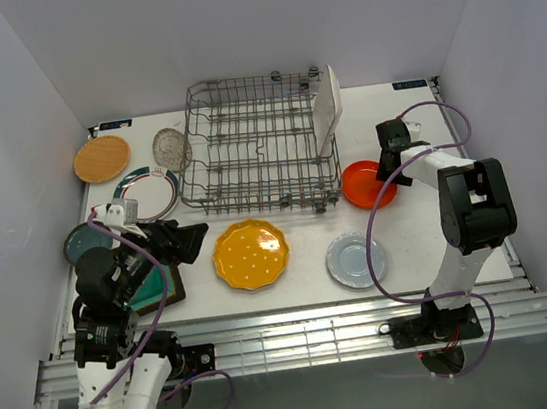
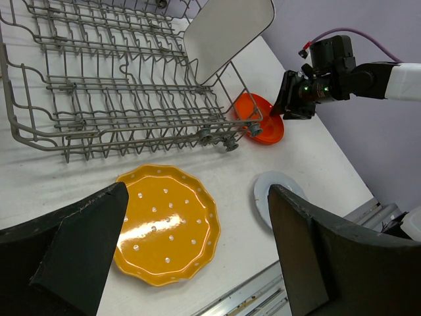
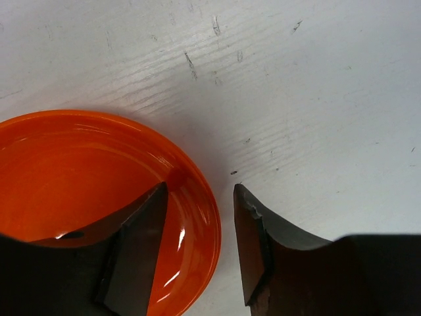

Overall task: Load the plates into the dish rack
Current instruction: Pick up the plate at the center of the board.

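Note:
The grey wire dish rack (image 1: 258, 144) stands at the back middle, with a white rectangular plate (image 1: 327, 107) upright at its right end. My right gripper (image 3: 200, 191) is open and straddles the right rim of the orange-red plate (image 3: 79, 178): one finger over the plate's inside, the other over the table. My left gripper (image 2: 197, 197) is wide open and empty, above the table near the yellow scalloped plate (image 2: 168, 224). A pale grey plate (image 1: 354, 259) lies front right. A square teal plate (image 1: 153, 286) lies partly hidden under the left arm.
At the left lie a wooden plate (image 1: 102, 158), a clear glass plate (image 1: 171, 149), a white green-rimmed plate (image 1: 148, 193) and a dark teal plate (image 1: 86, 239). White walls close in the table on three sides. A metal rail (image 1: 302, 342) runs along the front edge.

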